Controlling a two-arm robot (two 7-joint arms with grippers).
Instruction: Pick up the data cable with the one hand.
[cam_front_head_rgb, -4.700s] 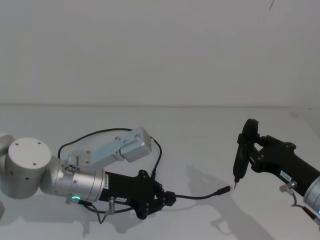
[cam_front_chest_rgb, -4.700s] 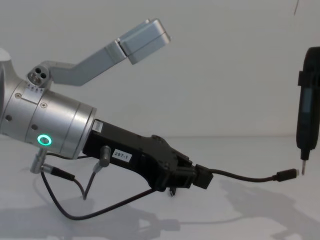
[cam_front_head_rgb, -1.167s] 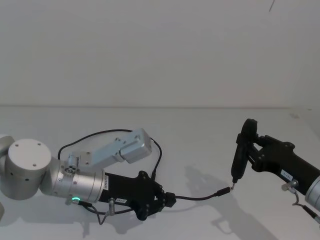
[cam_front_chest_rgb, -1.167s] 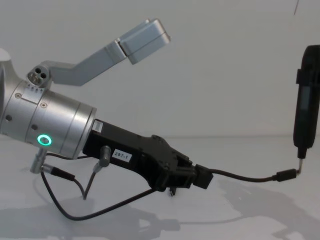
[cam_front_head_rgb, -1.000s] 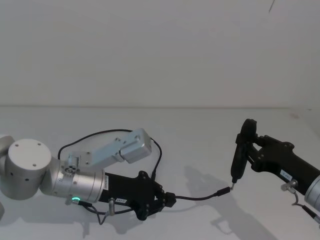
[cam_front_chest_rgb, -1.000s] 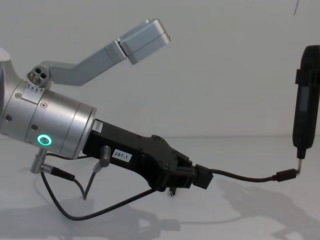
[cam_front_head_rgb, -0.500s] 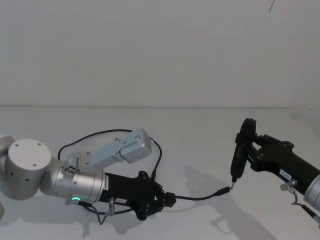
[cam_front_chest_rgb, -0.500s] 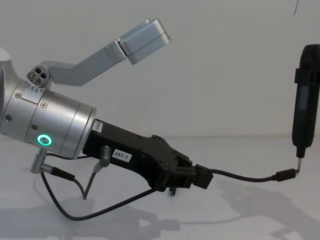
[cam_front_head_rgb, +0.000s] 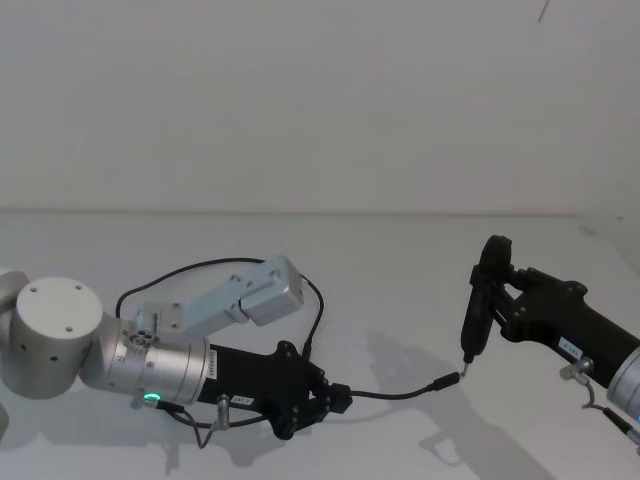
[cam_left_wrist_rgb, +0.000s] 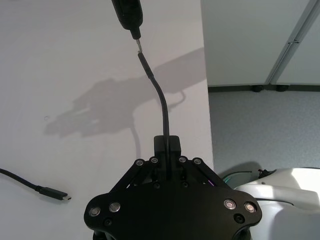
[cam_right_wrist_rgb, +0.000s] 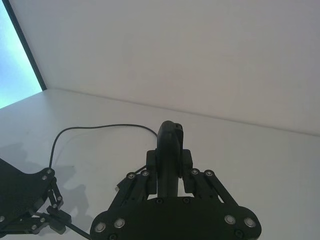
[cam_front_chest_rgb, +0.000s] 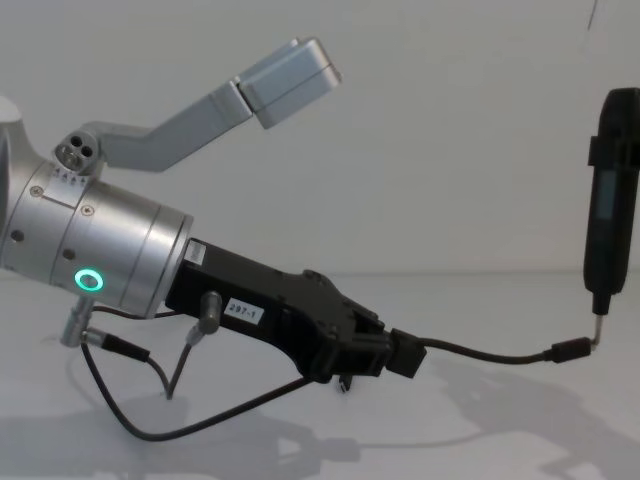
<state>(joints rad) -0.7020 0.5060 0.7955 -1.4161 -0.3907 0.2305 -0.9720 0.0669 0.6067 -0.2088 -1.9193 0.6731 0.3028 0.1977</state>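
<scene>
A: Where is the cable (cam_front_head_rgb: 395, 392) sitting relative to your left end effector (cam_front_head_rgb: 326, 398)?

B: You are already gripping it. The left end effector, low over the counter (cam_front_head_rgb: 400, 280) at about 7 o'clock in the head view, is clamped on the cable near one end, and the short free stretch is running out from the jaws toward 3 o'clock, ending in a plug (cam_front_chest_rgb: 572, 350).

A: And the rest of it?

B: It is looping back behind your left arm, arcing toward 11 o'clock and coming round again. In the left wrist view the other plug (cam_left_wrist_rgb: 52, 193) is lying flat on the counter, well apart from the jaws.

A: What is the right end effector (cam_front_head_rgb: 484, 300) doing?

B: It is lying about level at about 4 o'clock, closed on a slim dark tool (cam_front_chest_rgb: 606, 225) whose thin metal tip (cam_front_chest_rgb: 597, 329) is pointing down. That tip is sitting right at the free plug, touching or just beside it; I cannot tell which.

A: So which axis matters for your next move?

B: The held stretch is lying almost level, long axis from 9 to 3 o'clock, sagging a little in the middle. Your left arm is the nearer one and is already holding it, so I judge that a straight lift would be carrying the plug up past the tool tip. You are working with little room there.
</scene>
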